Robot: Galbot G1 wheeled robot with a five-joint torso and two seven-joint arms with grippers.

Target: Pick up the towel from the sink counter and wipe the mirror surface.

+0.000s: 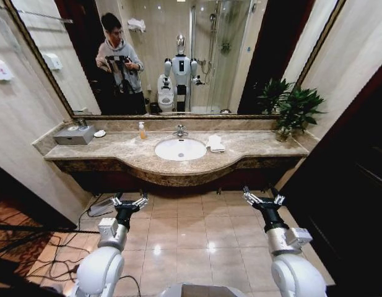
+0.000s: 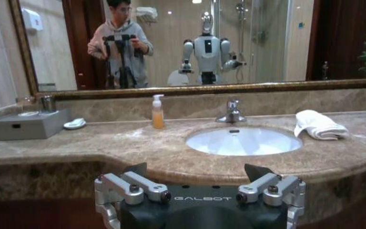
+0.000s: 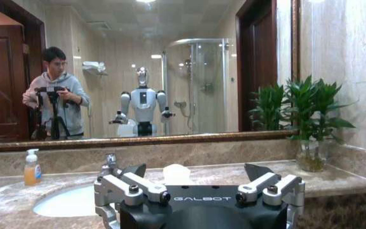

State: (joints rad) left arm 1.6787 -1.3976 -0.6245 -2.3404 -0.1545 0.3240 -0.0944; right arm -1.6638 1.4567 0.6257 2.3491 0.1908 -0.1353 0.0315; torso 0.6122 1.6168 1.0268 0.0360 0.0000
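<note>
Head view shows the small white folded towel (image 1: 216, 143) lying on the brown speckled marble surface (image 1: 125, 148), just right of the oval white basin (image 1: 180, 149) and below the wide bronze-framed mirror (image 1: 240, 55). Left gripper (image 1: 129, 203) and right gripper (image 1: 263, 199) hover over the floor tiles before it, fingers spread, holding nothing.

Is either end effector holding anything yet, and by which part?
Nothing held. Left end effector and right end effector are open above the floor; the towel lies on the sink counter.

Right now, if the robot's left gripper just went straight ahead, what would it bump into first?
Probably the sink counter's curved front edge. The open left gripper points at it from low down, left of the basin. The depth is hard to judge.
</note>
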